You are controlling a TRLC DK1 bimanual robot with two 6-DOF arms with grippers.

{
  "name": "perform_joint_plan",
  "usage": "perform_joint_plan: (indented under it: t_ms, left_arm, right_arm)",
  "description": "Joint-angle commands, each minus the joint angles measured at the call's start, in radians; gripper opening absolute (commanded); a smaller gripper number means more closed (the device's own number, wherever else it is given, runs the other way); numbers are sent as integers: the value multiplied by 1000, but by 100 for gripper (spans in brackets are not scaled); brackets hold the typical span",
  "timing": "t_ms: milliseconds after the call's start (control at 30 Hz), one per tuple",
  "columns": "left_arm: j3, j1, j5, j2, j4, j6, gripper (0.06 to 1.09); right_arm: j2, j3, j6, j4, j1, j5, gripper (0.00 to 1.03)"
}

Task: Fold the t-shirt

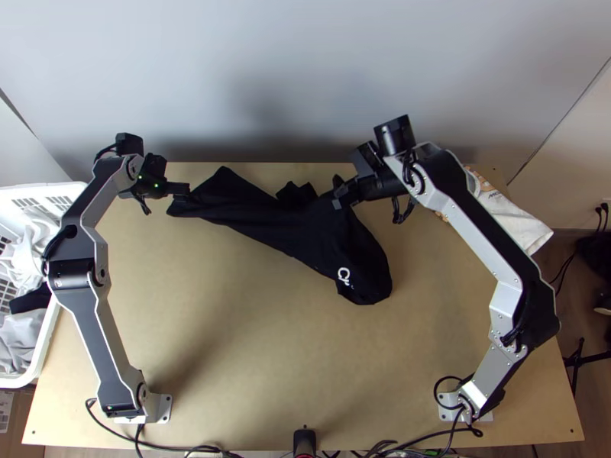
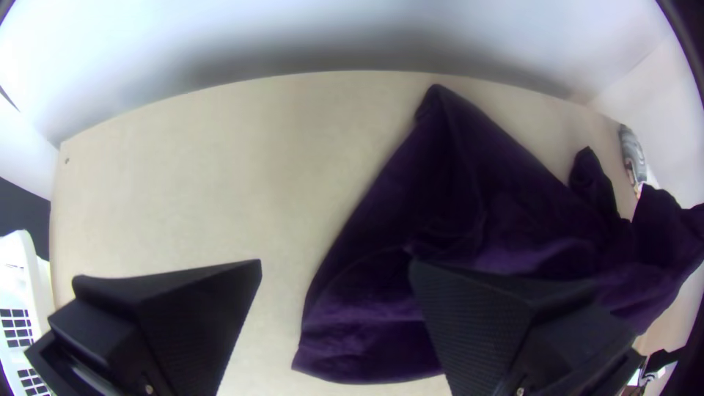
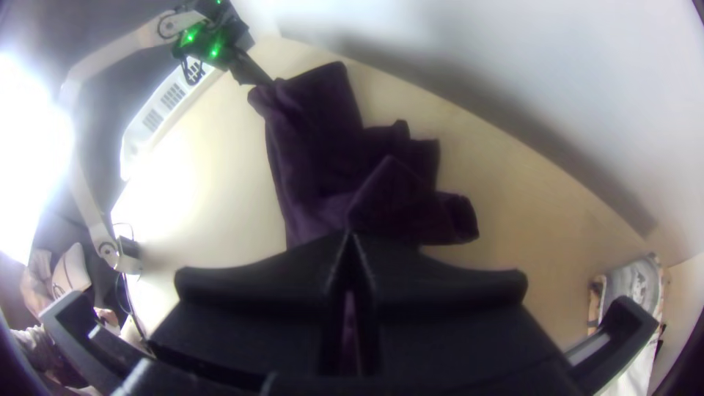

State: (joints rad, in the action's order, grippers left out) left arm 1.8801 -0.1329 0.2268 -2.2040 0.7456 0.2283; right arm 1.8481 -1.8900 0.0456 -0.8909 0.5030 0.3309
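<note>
Left end effector (image 2: 335, 262) is released beside one end of the t-shirt (image 1: 282, 225); right end effector (image 3: 352, 236) clenches its bunched part. Light, limp cloth, likely best pinched by the corner nearest the left.

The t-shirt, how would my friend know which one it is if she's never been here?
Find the big light wooden table, then look at its far half, around the middle. The t-shirt is the long, bunched-up black cloth there. It has a small white print, and it's dark, while the neighbouring cloth at the table's right side is mostly white.
</note>
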Motion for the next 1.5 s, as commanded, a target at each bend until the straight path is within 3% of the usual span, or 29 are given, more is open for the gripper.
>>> perform_joint_plan:
  t_ms: [0, 633, 833, 967, 1167, 1467]
  left_arm:
    - [4, 10, 0, 20, 11, 3, 104]
    - [-16, -5, 9, 104, 77, 23, 104]
    - [-33, 29, 22, 115, 189, 51, 104]
    - [-79, 32, 108, 130, 262, 39, 104]
    - [-177, 39, 144, 168, 235, 34, 104]
    - [-225, 32, 100, 171, 153, 52, 104]
  right_arm:
    - [-32, 101, -1, -2, 2, 0, 3]
    - [-109, 138, -35, 47, -96, -72, 3]
    - [-110, 166, -30, 47, -93, -70, 3]
    - [-105, 164, -33, 53, -92, -70, 3]
    - [-101, 160, -36, 56, -86, -70, 3]
    - [-105, 164, -35, 55, -84, -70, 3]
